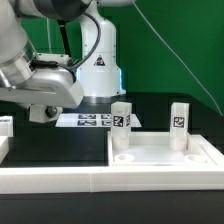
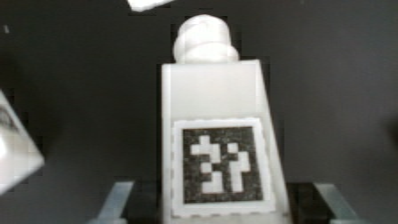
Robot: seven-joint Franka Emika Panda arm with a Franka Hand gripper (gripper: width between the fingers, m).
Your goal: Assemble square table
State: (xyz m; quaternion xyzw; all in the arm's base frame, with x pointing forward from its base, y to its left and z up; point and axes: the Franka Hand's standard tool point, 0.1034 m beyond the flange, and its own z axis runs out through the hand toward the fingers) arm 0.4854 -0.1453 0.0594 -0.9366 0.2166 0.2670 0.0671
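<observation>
Straddling tagged leg (image 2: 217, 110), pincer (image 2: 217, 203) grip cannot tell; 2 upright legs (image 1: 121, 124) (image 1: 179, 124) stand on rimmed tabletop (image 1: 160, 166).

Exterior light: bright, even, from above; white tabletop (image 1: 160, 155) nearly washed out
Shadows: soft, dark under the arm (image 1: 45, 80)
Wrist focus: leg (image 2: 217, 100) blurred, tag (image 2: 217, 165) edges soft
Wrist corners: dim and black

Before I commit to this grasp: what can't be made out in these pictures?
Wrist view: the hand is cut by the picture's edge; whether its fingers touch the white blocky plastic leg is unclear.
Exterior view: the grey robot arm hides part of that leg and of the fingertips.
A white piece is cut off by the exterior view's left edge.
</observation>
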